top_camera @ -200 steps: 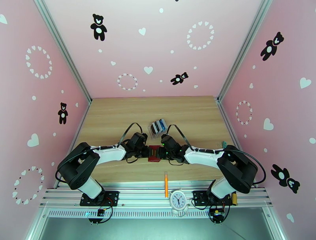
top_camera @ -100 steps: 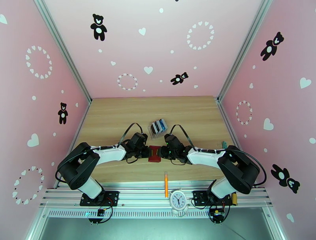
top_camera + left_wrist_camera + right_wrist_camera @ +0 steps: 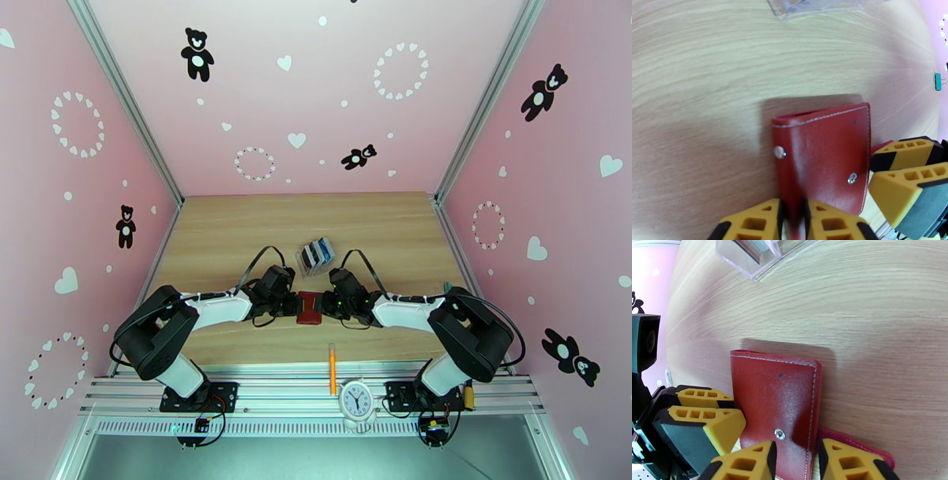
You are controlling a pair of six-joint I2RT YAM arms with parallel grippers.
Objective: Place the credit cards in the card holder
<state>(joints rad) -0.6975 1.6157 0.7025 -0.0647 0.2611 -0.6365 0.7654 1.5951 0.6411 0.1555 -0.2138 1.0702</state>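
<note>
pink-walled cell, wooden counter (image 3: 237,229). top view: card holder (image 3: 310,307) is seen lying between left end effector (image 3: 291,303) and right end effector (image 3: 329,303), equally near both, long axis pointing away from the bases; credit cards (image 3: 318,252) are stood in clear rack (image 3: 301,257) just beyond. left wrist: left end effector (image 3: 792,215) is nearly shut, pinching the card holder's near edge. right wrist: right end effector (image 3: 796,461) is part-open astride the cover's edge; a firm clamp cannot be confirmed.
</note>
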